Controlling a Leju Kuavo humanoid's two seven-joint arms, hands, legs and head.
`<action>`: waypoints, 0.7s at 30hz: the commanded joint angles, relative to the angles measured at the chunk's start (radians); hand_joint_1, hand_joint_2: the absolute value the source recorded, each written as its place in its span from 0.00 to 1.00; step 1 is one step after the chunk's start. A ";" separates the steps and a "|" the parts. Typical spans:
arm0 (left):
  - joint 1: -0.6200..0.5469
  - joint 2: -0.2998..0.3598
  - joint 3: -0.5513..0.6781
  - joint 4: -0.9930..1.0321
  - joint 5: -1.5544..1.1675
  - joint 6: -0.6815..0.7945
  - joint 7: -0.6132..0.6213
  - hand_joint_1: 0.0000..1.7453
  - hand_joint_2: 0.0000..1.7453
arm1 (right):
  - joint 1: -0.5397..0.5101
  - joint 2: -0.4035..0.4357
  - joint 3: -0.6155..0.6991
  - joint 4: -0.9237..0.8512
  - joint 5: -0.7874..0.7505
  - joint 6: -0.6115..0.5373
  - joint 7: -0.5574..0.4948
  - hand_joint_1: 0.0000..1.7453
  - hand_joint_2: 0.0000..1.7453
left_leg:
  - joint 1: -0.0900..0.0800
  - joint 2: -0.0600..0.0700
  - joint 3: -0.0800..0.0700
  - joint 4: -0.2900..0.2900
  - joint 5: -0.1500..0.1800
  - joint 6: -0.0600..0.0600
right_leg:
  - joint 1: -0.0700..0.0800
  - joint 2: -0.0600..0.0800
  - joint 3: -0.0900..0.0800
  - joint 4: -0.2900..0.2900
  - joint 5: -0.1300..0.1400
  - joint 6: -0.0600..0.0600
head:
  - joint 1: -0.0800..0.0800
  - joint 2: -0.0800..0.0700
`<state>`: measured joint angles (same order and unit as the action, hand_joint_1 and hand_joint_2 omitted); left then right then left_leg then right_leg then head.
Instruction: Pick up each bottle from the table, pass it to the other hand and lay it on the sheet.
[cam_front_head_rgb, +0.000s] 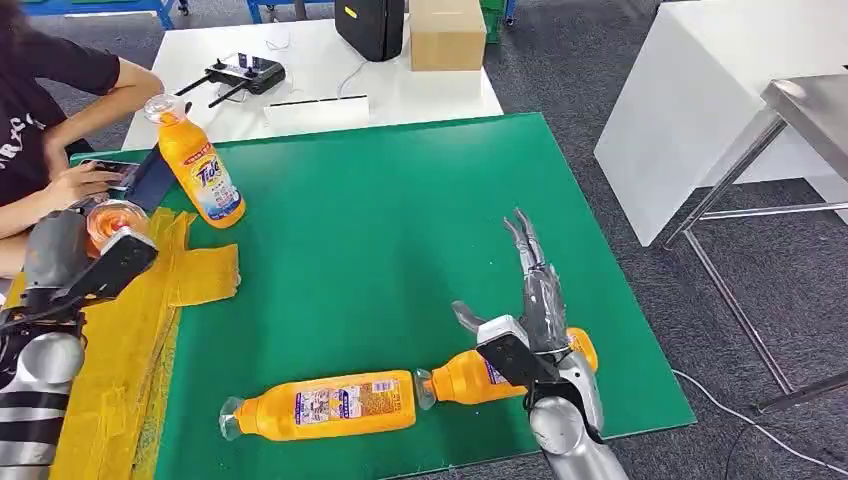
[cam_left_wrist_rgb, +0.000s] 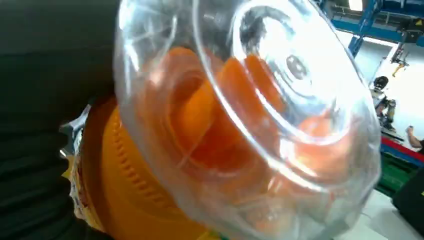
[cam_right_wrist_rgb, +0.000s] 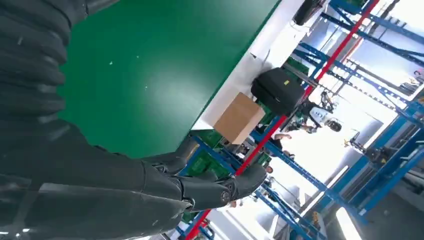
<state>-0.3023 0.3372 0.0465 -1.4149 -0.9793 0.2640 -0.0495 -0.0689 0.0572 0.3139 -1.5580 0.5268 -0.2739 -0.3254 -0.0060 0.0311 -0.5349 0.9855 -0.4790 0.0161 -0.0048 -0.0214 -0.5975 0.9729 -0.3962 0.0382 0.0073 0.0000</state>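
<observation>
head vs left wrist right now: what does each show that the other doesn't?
Head view alone: the green mat, the yellow sheet, two bottles lying on the mat, a bottle leaning near the person, and the right robot hand open above the mat. Left wrist alone: close-up of the clear cap and the ribbed orange neck. Both: the bottle held in the left robot hand.

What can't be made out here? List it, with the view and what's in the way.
- Bottle in the left hand: the head view shows just its cap; the hand covers the body. The left wrist view is too close, so the label is unreadable.
- Lying bottle nearest the right hand: the hand and wrist hide its middle in the head view.
- Yellow sheet: cut off by the bottom edge and covered by the left arm.
</observation>
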 joint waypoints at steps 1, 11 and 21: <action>-0.045 0.127 -0.037 0.137 -0.239 -0.136 0.069 1.00 1.00 | 0.045 -0.030 -0.064 -0.034 0.003 0.046 -0.008 0.00 1.00 | 0.002 -0.002 0.002 0.000 -0.001 -0.002 | 0.001 0.001 0.002 0.000 -0.001 -0.001 | 0.000 0.000; -0.069 0.094 -0.083 0.244 -0.318 -0.122 0.108 1.00 1.00 | 0.036 -0.021 -0.058 -0.022 0.012 0.058 -0.009 0.00 1.00 | 0.001 -0.003 0.001 0.000 0.000 -0.001 | 0.001 -0.001 0.001 -0.001 -0.001 0.000 | 0.000 0.000; -0.090 0.065 -0.135 0.322 -0.353 -0.142 0.099 1.00 1.00 | 0.023 -0.021 -0.043 -0.005 0.022 0.064 -0.003 0.00 1.00 | 0.002 -0.005 0.003 0.000 -0.001 -0.002 | 0.001 -0.001 0.004 -0.001 -0.002 -0.001 | 0.000 0.000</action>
<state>-0.3194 0.4425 -0.0080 -1.2405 -1.2936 0.1396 0.0565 -0.0183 0.0435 0.2754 -1.5911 0.5428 -0.2209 -0.3346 -0.0057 0.0313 -0.5348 0.9855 -0.4791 0.0160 -0.0042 -0.0212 -0.5982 0.9729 -0.3964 0.0381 0.0069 0.0000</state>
